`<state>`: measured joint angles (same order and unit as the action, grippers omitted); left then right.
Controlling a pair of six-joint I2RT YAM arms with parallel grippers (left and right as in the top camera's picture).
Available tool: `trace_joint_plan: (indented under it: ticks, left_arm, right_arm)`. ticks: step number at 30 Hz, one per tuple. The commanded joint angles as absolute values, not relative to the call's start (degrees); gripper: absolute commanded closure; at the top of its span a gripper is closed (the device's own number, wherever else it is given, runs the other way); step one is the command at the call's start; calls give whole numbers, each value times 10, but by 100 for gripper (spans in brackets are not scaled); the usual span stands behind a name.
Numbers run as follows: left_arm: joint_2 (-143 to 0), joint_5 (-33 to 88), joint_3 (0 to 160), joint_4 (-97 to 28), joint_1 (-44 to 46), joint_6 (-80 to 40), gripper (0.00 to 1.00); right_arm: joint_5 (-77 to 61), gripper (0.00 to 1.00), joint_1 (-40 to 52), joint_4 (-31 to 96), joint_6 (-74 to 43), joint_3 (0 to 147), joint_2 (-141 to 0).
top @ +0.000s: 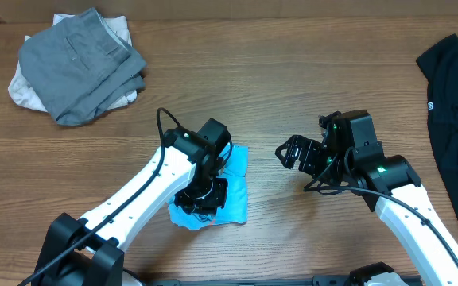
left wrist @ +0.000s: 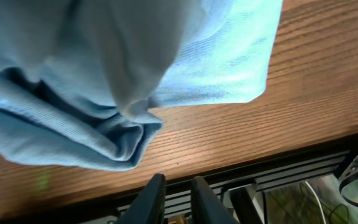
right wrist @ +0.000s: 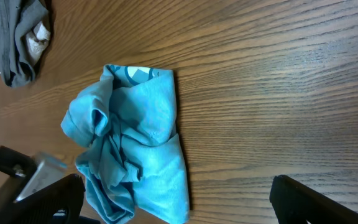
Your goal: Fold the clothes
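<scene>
The T-shirt [top: 235, 191] is light blue, closer to turquoise in the right wrist view, with a white and dark print at one edge. The grey garment [top: 82, 59] is plain (an off-white garment [top: 21, 89] shows beneath it). The black garment [top: 456, 119] carries a small white logo. The table [top: 293, 71] is brown, streaked with darker wood grain.
</scene>
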<state>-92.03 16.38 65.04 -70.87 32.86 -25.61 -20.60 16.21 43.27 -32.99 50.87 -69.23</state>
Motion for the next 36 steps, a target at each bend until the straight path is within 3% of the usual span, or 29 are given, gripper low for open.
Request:
trace_joint_plan:
  ticks: [1, 3, 6, 12, 15, 21, 29, 31, 36]
  left_arm:
    - [-921, 115, 695, -737, 315, -269, 77]
    - [-921, 74, 722, -767, 302, -279, 70]
    - [-921, 42, 751, -786, 271, -283, 45]
    - [-931, 34, 743, -720, 228, -197, 32]
    - [-953, 26, 740, -712, 228, -188, 32]
    - [-1010, 26, 740, -693, 231, -166, 43]
    - [-1043, 28, 740, -653, 238, -140, 40]
    - [-1049, 43, 740, -646, 238, -134, 43]
    - [-1055, 136, 740, -645, 245, -133, 64]
  right_arm:
    - [-206, 0, 163, 430, -329, 511, -692]
    - [-206, 0, 163, 430, -329, 511, -692]
    - [-206, 0, 163, 430, -329, 511, -692]
    - [-206, 0, 163, 430, -328, 511, -692]
    - [-206, 0, 163, 431, -329, 511, -692]
    - [-206, 0, 163, 432, -328, 511, -692]
    - [-206, 0, 163, 432, -328, 511, -692]
    - [-206, 0, 163, 432, -328, 511, -692]
    - [-206, 0, 163, 430, -329, 511, -692]
